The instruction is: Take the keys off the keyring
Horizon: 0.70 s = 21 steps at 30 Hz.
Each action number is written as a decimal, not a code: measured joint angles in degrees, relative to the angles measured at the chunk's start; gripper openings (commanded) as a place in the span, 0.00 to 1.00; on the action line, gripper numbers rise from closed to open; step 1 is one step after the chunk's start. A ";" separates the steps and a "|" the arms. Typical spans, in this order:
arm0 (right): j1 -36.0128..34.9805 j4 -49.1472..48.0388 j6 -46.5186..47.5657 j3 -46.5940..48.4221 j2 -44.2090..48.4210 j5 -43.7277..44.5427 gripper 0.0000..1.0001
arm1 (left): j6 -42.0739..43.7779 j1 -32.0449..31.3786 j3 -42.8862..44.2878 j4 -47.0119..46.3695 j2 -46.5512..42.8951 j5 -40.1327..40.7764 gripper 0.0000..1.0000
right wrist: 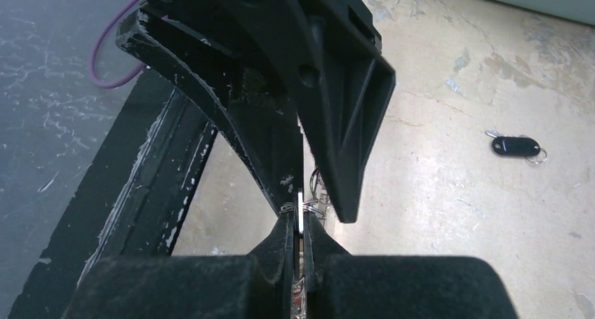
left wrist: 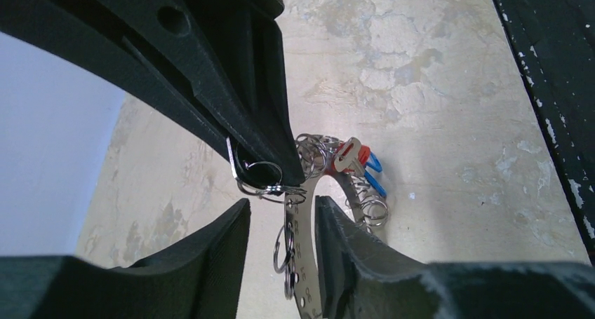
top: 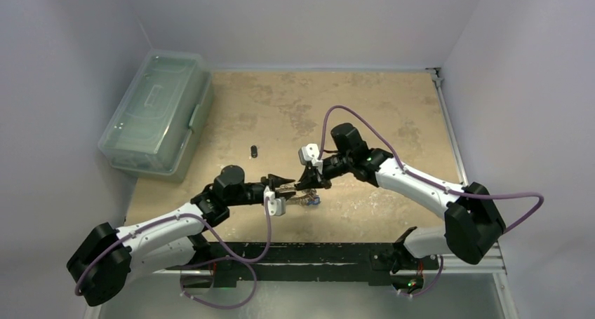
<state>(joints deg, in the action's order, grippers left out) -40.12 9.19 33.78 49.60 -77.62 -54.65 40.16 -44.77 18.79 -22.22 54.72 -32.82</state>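
The keyring is a flat silvery band hung with small split rings, held up off the table between both grippers. The keys, silvery with red and blue heads, bunch on its far side; in the top view they hang just below the grippers. My right gripper is shut on the keyring's thin edge. My left gripper is open, its fingers either side of the band, which lies against the right finger. In the top view, the left gripper and right gripper meet tip to tip.
A black-headed key lies loose on the tan table behind the grippers, also in the right wrist view. A clear lidded plastic box stands at the back left. The black base rail runs along the near edge.
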 measured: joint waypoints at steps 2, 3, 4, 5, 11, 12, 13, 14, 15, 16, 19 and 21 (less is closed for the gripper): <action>0.00 0.42 0.44 0.04 0.00 -0.44 0.00 | 0.00 -0.39 0.00 -0.76 0.57 -0.28 0.25; 0.00 0.70 0.79 0.15 0.00 -0.55 0.00 | 0.02 -0.46 0.00 -1.09 0.81 -0.42 0.19; 0.00 0.85 0.96 0.20 0.00 -0.59 0.00 | 0.02 -0.68 0.00 -1.33 0.98 -0.48 0.09; 0.00 1.07 1.20 0.26 0.00 -0.76 0.00 | 0.00 -0.70 0.00 -1.38 1.14 -0.57 0.00; 0.44 3.87 2.60 0.98 -0.02 -0.66 0.00 | 0.17 -0.79 0.11 -0.17 0.90 -1.42 0.00; 0.59 4.26 2.82 1.18 -0.02 -0.57 0.00 | 0.04 -0.81 0.20 0.68 0.37 -1.42 0.00; 0.87 4.85 3.04 1.44 -0.02 -0.61 0.00 | -0.26 -0.81 0.28 1.25 -0.17 -1.42 0.00; 1.18 5.55 3.37 1.79 -0.02 -0.61 0.00 | -1.20 -0.76 0.50 2.29 -0.94 -1.20 0.00; 1.53 6.19 3.72 2.14 -0.02 -0.68 0.00 | -2.23 -0.72 0.72 2.91 -1.42 -0.94 0.00; 1.99 6.80 4.11 2.45 -0.02 -0.85 0.00 | -3.80 -0.72 1.20 3.67 -1.81 -0.59 0.00; 3.17 9.46 6.91 3.54 0.00 -0.83 0.00 | -9.66 -0.68 3.10 5.62 -1.97 1.05 0.00; 3.43 10.95 8.96 4.26 0.00 -0.76 0.00 | -13.77 -0.68 4.39 6.69 -1.73 1.79 0.00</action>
<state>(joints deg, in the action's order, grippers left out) -36.69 20.14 42.74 53.87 -77.62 -55.42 26.39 -45.45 23.18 -15.53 52.99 -31.03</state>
